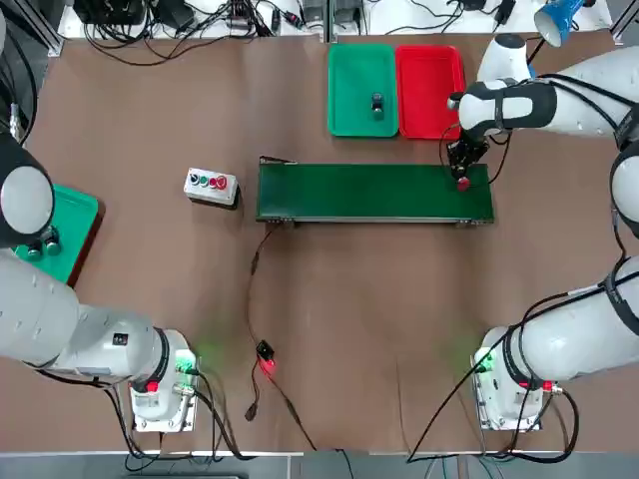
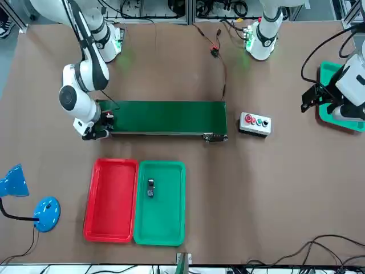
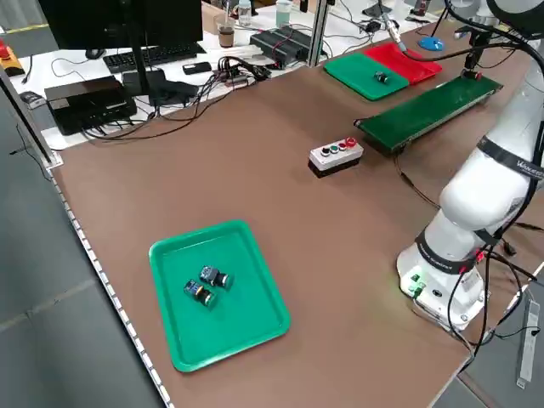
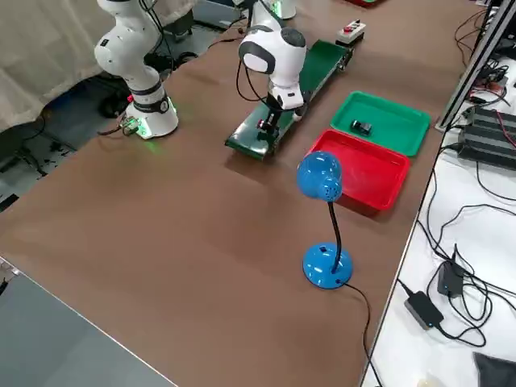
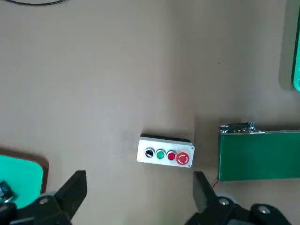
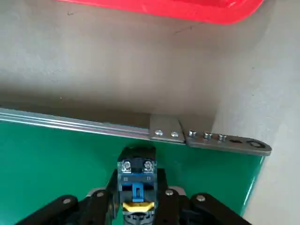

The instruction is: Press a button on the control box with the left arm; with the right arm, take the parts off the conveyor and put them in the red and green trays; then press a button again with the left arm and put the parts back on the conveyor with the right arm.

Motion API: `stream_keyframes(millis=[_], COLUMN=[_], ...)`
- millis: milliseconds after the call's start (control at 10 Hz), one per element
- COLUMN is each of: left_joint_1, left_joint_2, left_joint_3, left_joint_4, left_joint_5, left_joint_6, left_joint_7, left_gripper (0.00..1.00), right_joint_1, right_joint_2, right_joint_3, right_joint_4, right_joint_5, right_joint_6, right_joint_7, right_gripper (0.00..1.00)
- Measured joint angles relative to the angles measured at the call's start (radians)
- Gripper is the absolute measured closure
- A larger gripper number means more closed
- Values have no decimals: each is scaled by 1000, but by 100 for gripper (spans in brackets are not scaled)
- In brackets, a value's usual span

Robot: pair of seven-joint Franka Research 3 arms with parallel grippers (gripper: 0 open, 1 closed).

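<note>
Red-capped part [image 1: 462, 184], blocky plastic, in right gripper [image 6: 137, 194] over smooth belt [image 1: 374, 194].

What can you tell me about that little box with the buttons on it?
The control box is a small rectangular box, pale grey on top with a black base, plastic or painted metal by its look. Four round buttons run in a row along its top: black, green, red, then a larger red one nearest the conveyor. It lies flat on the brown table, buttons up, just off the conveyor's end, and nothing but the table touches it.
</note>
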Motion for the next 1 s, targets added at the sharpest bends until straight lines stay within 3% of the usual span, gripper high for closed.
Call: stream_keyframes(millis=[100,400,500,600,700,800,1000], left_joint_1=[0,0,0,0,0,0,0], left_joint_2=[0,0,0,0,0,0,0], left_joint_3=[0,0,0,0,0,0,0], left_joint_4=[0,0,0,0,0,0,0], left_joint_5=[0,0,0,0,0,0,0], left_joint_6=[0,0,0,0,0,0,0], left_joint_7=[0,0,0,0,0,0,0], left_gripper=[0,0,0,0,0,0,0], right_joint_1=[1,1,2,11,38,67,110], right_joint_2=[0,1,0,-1,4,28,144], right_joint_3=[0,0,0,1,1,2,3], right_joint_4=[-1,12,58,159,283,394,561], right_joint_5=[0,0,0,-1,0,2,6], right_joint_6=[0,-11,-64,-170,-269,-313,-292], right_joint_7=[0,0,0,-1,7,33,92], right_gripper=[65,23,7,0,0,0,1])
